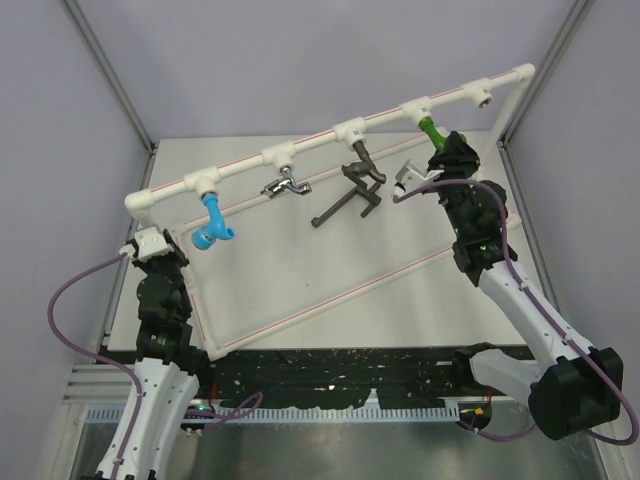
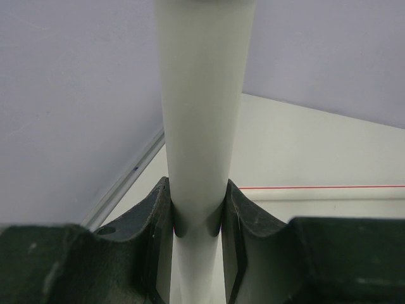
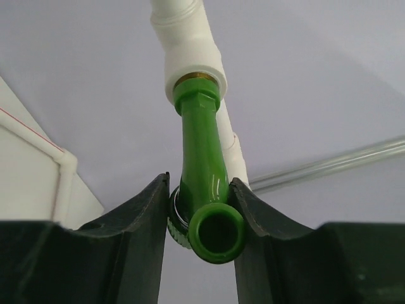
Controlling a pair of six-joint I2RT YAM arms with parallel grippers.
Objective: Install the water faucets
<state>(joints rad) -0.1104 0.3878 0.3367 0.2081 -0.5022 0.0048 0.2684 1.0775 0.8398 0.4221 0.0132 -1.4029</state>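
Observation:
The green faucet [image 1: 431,130] has its threaded end in a brass-ringed tee socket [image 3: 190,57] of the white pipe frame [image 1: 310,143]. My right gripper [image 1: 445,152] is shut on its body and knob in the right wrist view [image 3: 202,158], spout mouth facing the camera. My left gripper [image 1: 150,243] is shut on the frame's left upright pipe [image 2: 202,114]. The blue faucet [image 1: 212,225] hangs from the leftmost tee. The silver chrome faucet [image 1: 285,185] sits just under the second tee. The dark bronze faucet [image 1: 362,160] is below the third tee. The long dark T-handled one [image 1: 345,205] lies on the table.
The frame's lower pipes [image 1: 330,300] with red stripes run diagonally across the table. One tee [image 1: 481,96] at the far right end stands empty. Grey enclosure walls and metal posts [image 1: 112,85] surround the table.

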